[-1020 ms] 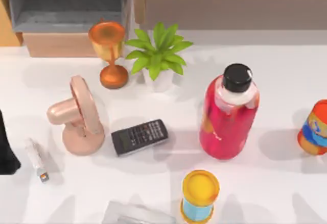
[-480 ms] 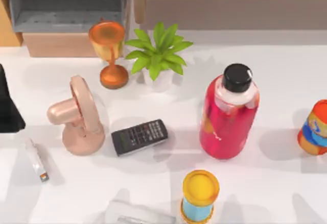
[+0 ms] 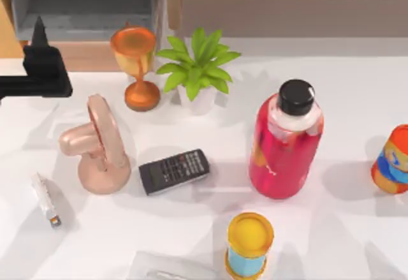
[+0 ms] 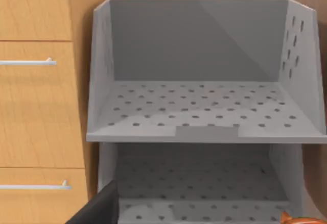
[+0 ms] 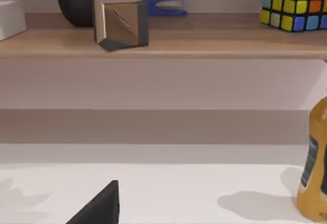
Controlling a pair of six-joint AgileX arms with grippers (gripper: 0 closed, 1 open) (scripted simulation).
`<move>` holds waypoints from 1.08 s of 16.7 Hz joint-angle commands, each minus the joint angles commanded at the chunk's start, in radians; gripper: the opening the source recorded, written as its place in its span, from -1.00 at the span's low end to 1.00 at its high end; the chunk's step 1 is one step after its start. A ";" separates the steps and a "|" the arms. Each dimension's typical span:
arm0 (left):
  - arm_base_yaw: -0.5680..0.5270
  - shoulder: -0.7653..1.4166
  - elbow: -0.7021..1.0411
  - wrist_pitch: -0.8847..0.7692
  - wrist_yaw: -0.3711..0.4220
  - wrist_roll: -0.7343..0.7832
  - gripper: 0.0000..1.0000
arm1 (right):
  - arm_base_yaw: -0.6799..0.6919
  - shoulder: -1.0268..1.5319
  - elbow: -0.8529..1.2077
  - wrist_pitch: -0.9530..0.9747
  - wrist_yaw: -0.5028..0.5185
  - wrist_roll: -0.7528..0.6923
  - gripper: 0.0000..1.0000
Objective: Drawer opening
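The drawer shows as an orange-tan wooden strip (image 3: 6, 34) at the table's far back left, beside the grey-lined compartment (image 3: 83, 9). In the left wrist view its wooden fronts (image 4: 41, 112) are stacked, each with a thin silver handle (image 4: 28, 61), next to perforated grey trays (image 4: 204, 112). My left gripper (image 3: 38, 63) is black and hovers just in front of the compartment, a little right of the drawer and touching nothing. A dark edge of my right gripper (image 5: 97, 206) faces a long wooden shelf across bare table.
An orange goblet (image 3: 135, 63), a potted plant (image 3: 196, 69) and a pink fan (image 3: 99, 146) stand close to the left gripper. Farther right are a calculator (image 3: 174, 170), a red bottle (image 3: 287, 143), a yellow-lidded can (image 3: 249, 245) and an orange can (image 3: 394, 160). A white stick (image 3: 46, 199) lies front left.
My left gripper has travelled from the table's left edge toward the back and slightly right, ending in front of the grey compartment. Everything else has stayed put.
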 joint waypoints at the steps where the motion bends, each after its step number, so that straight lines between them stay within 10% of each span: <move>1: -0.006 0.010 0.007 0.004 -0.006 0.000 1.00 | 0.000 0.000 0.000 0.000 0.000 0.000 1.00; 9: 0.061 0.072 0.019 0.049 0.059 0.066 1.00 | 0.000 0.000 0.000 0.000 0.000 0.000 1.00; 18: 0.566 0.782 0.239 0.451 0.544 0.789 1.00 | 0.000 0.000 0.000 0.000 0.000 0.000 1.00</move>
